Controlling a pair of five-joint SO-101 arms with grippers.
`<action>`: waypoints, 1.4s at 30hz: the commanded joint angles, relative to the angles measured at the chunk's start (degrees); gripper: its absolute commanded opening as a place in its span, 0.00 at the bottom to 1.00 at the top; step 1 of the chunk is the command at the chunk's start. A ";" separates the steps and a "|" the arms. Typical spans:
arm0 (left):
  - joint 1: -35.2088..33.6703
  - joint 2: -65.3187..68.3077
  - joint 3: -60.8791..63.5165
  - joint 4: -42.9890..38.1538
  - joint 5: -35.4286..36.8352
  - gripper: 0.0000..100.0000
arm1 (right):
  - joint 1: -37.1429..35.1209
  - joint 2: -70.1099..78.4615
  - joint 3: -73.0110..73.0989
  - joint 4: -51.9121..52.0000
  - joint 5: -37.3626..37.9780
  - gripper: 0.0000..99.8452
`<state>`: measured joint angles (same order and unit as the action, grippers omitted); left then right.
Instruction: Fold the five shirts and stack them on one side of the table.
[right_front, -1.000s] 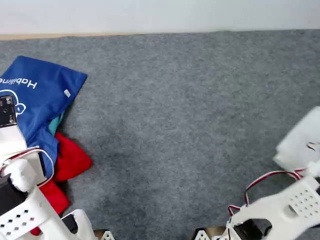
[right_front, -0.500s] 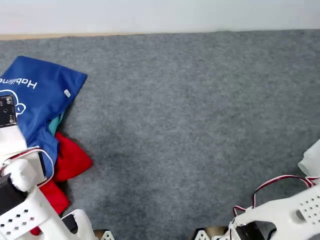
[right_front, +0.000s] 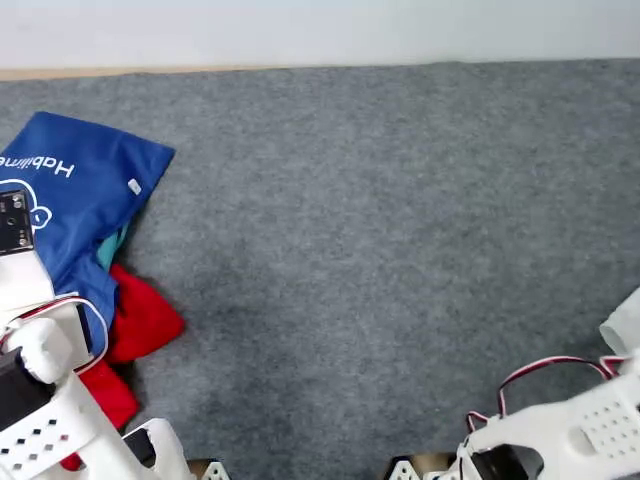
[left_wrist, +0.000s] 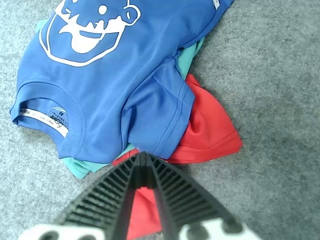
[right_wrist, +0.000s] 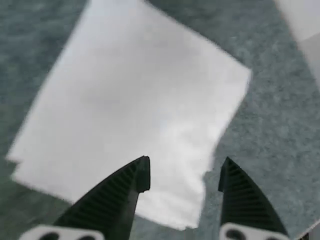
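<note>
A blue shirt (right_front: 80, 190) with white print lies folded at the table's left side, on top of a teal shirt (right_front: 113, 248) and a red shirt (right_front: 142, 322). In the left wrist view my left gripper (left_wrist: 143, 159) is shut and empty, hanging over the red shirt (left_wrist: 207, 132) just off the hem of the blue shirt (left_wrist: 115, 80); a teal shirt (left_wrist: 189, 59) peeks out between them. A white shirt (right_wrist: 130, 105) lies flat under my right gripper (right_wrist: 185, 170), which is open with nothing in it. The white shirt (right_front: 626, 320) pokes in at the right edge of the high view.
Grey felt (right_front: 380, 220) covers the table, bare across the middle and back. The left arm (right_front: 45, 410) stands at the front left corner, the right arm (right_front: 575, 430) at the front right. A wooden strip (right_front: 120, 72) marks the far edge.
The white shirt has slid right, nearly out of the high view, and the right arm went right with it. The left arm and its pile kept still.
</note>
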<state>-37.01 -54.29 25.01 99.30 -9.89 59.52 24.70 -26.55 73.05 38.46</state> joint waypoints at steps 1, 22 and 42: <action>0.26 -0.53 -0.13 1.23 0.00 0.00 | -6.02 -4.26 -0.88 6.99 -0.79 0.12; 0.26 -0.53 -0.13 1.14 0.00 0.00 | -14.73 3.82 -1.05 11.38 -7.03 0.01; 0.26 -0.44 -0.13 1.14 0.00 0.00 | -10.77 11.38 -0.79 8.75 -6.95 0.01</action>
<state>-37.01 -54.29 25.01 99.30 -9.89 48.26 35.52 -26.55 78.77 31.87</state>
